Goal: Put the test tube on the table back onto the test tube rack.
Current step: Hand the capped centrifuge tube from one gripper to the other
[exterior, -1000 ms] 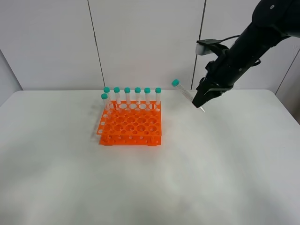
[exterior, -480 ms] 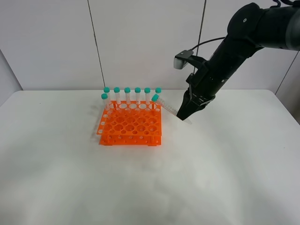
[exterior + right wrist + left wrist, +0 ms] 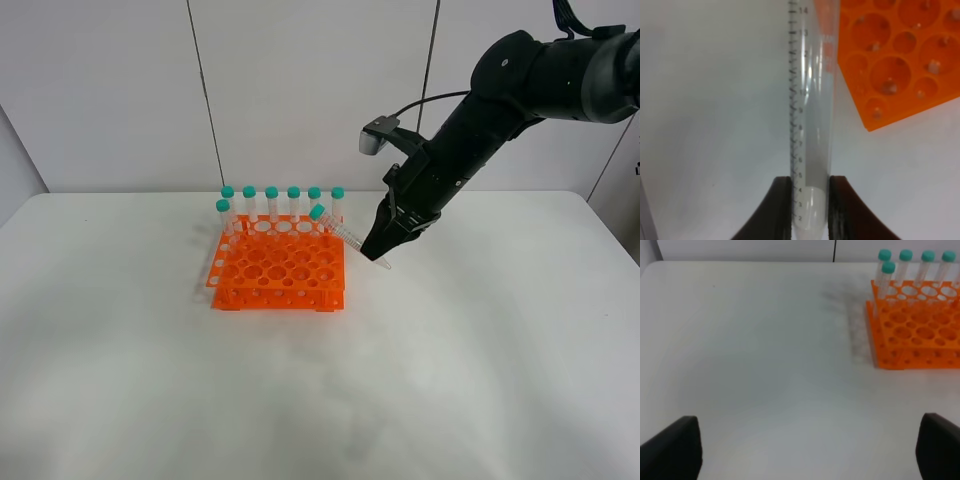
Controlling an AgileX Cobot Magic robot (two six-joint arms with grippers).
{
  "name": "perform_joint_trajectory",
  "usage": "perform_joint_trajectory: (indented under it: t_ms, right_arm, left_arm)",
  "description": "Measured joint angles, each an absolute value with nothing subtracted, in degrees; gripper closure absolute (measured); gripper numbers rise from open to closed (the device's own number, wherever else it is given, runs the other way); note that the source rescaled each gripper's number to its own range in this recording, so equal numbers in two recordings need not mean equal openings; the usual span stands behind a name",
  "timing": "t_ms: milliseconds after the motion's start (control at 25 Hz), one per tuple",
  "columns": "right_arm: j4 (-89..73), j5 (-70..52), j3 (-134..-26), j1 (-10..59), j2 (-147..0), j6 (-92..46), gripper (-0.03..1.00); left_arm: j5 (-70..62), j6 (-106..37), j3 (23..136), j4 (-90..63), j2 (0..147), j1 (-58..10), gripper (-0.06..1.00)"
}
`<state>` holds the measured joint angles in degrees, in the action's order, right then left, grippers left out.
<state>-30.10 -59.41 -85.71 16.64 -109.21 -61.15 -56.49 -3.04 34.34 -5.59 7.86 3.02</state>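
Okay, right pincer (image 3: 378,250) is pinching the test tube (image 3: 345,235) low on its clear body, near the tapered tip. Both fingers (image 3: 782,210) are pressed against the tube's sides in the right wrist view. The tube is off the table (image 3: 450,350), held tilted in the air. Its teal cap (image 3: 317,212) is the end farthest from the pincer, and the printed scale marks run up the tube away from the jaws. The test tube rack (image 3: 278,265) sits just past the pincer on the cap side. The cap hangs over the rack's nearest edge, close to the last of seven other tubes (image 3: 293,200) standing upright in it. In the wrist view the rack's corner (image 3: 895,55) is just beside the tube body; cannot tell if they touch.

Left pincer (image 3: 807,445) is spread wide with nothing between its fingers, over bare table. The rack (image 3: 915,330) is ahead of it, off to one side and well apart.
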Motion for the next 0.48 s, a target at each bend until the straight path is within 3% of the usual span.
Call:
perform_joint_trajectory:
  t_ms: [480]
  right_arm:
    - [-31.93,-59.41,-85.71,16.64,-109.21,-61.34,0.96]
  left_arm:
    - [-47.09,-11.08,48.12,-22.80,45.68,3.02,-0.06]
